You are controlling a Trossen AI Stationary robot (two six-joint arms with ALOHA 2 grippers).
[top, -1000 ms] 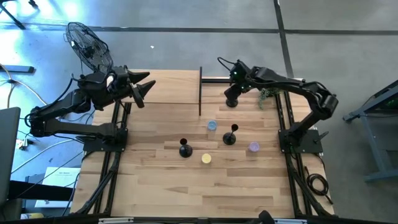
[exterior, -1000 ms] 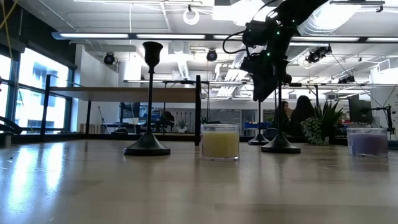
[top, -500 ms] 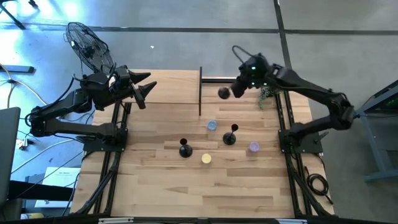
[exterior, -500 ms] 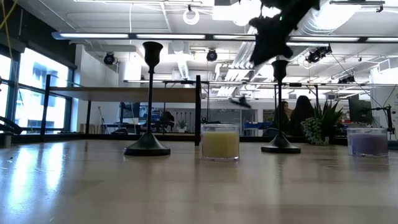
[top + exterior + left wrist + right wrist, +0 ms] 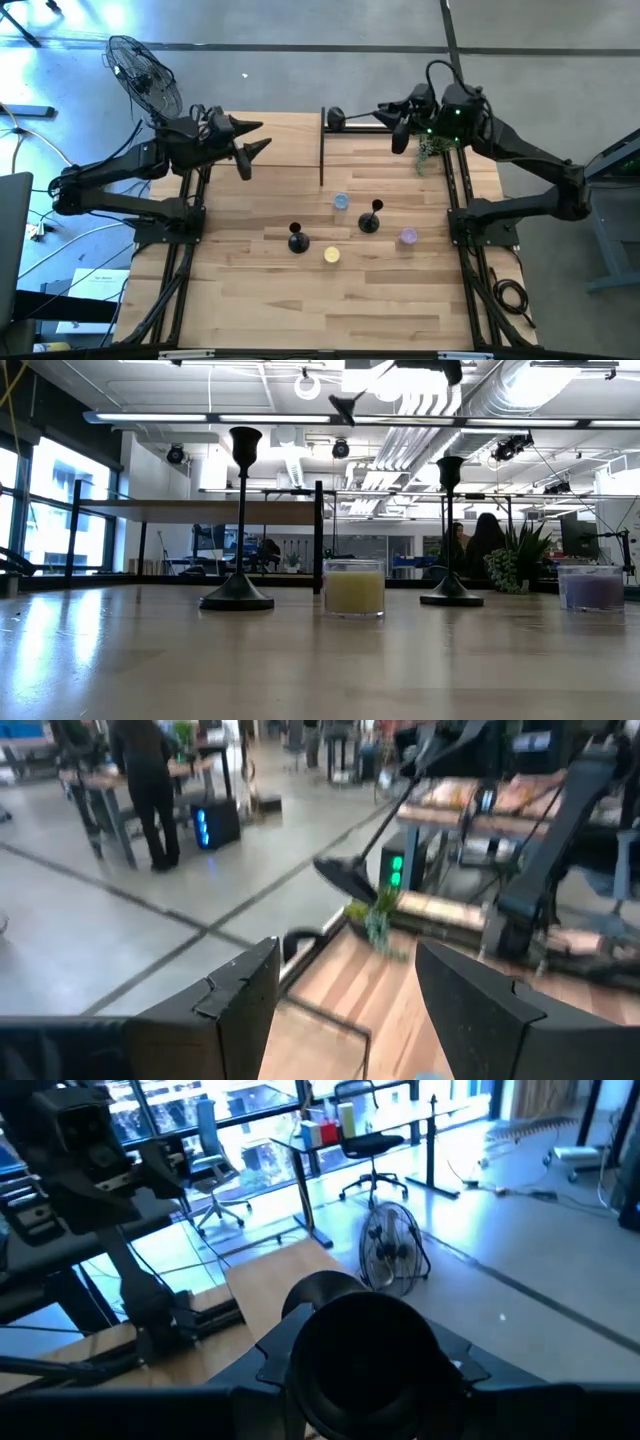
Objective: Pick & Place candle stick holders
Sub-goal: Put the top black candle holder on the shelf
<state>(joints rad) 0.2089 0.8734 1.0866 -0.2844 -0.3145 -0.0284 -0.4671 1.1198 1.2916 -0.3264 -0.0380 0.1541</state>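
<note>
Two black candle stick holders stand on their round bases mid-table, one at the left [image 5: 297, 240] [image 5: 240, 520] and one at the right [image 5: 370, 219] [image 5: 449, 530]. My right gripper [image 5: 392, 122] is high above the table's far edge, shut on a third holder [image 5: 345, 117], which lies level with its base [image 5: 333, 118] toward the table's left. That base also shows in the low view [image 5: 347, 406] and the left wrist view [image 5: 345, 878]. My left gripper [image 5: 252, 150] [image 5: 345, 1010] is open and empty above the far left, pointing toward the held holder. My right gripper holds the holder by the cup end of its stem [image 5: 382, 113]. The fingers come level from the table's right and lie roughly along the stem. In the right wrist view the cup hides the contact. The holder is lifted clear, lying level.
Three small candles sit on the table: blue [image 5: 341, 202], yellow [image 5: 332, 255] [image 5: 354, 588] and purple [image 5: 408, 237] [image 5: 592, 585]. A black upright post [image 5: 321, 145] and a raised wooden shelf [image 5: 285, 135] stand at the far left. A plant [image 5: 430, 152] is at the far right.
My right gripper has lifted the third holder off the far part of the table, risen and gone toward the far side, and tipped from pointing down to level, so the holder now lies level with its base toward the left. My left gripper has moved toward the table's right.
</note>
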